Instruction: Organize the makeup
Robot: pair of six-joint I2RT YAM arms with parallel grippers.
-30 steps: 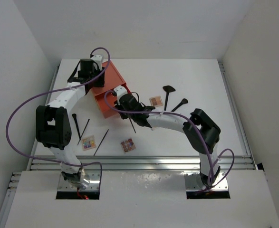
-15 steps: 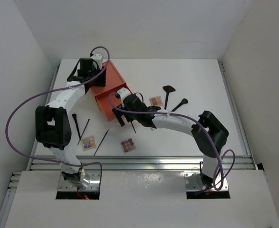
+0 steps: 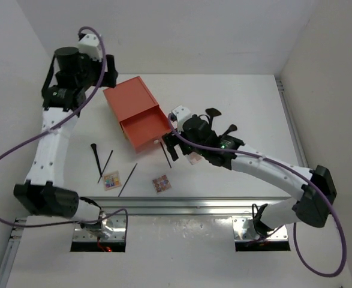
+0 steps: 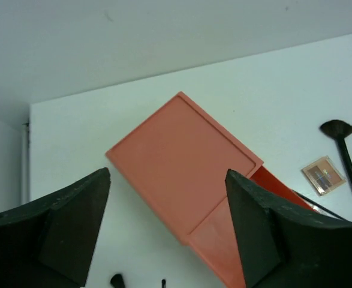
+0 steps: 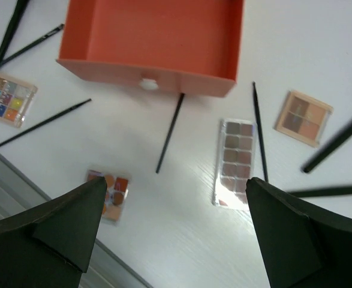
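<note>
The makeup lies scattered on the white table. In the right wrist view I see a multicoloured palette (image 5: pixel 8 99), an orange-toned palette (image 5: pixel 108 195), a long brown palette (image 5: pixel 234 162), a tan square palette (image 5: pixel 303 118) and thin dark sticks (image 5: pixel 171 132). Two black brushes (image 3: pixel 213 112) lie at the back right and a third brush (image 3: pixel 96 153) at the left. My right gripper (image 5: pixel 177 180) hangs open above the table in front of the drawer, holding nothing. My left gripper (image 4: pixel 168 174) is open too, raised high over the orange box (image 4: pixel 184 174).
The orange box (image 3: pixel 131 97) stands at the back left with its drawer (image 3: pixel 144 129) pulled out toward the front; nothing shows in the part of the drawer I can see. A metal rail (image 3: pixel 181 204) runs along the table's near edge. White walls close in the sides and back.
Both grippers opened and came off the box. The left arm rose up and back to the left. The right arm pulled away from the drawer, which now stands further out.
</note>
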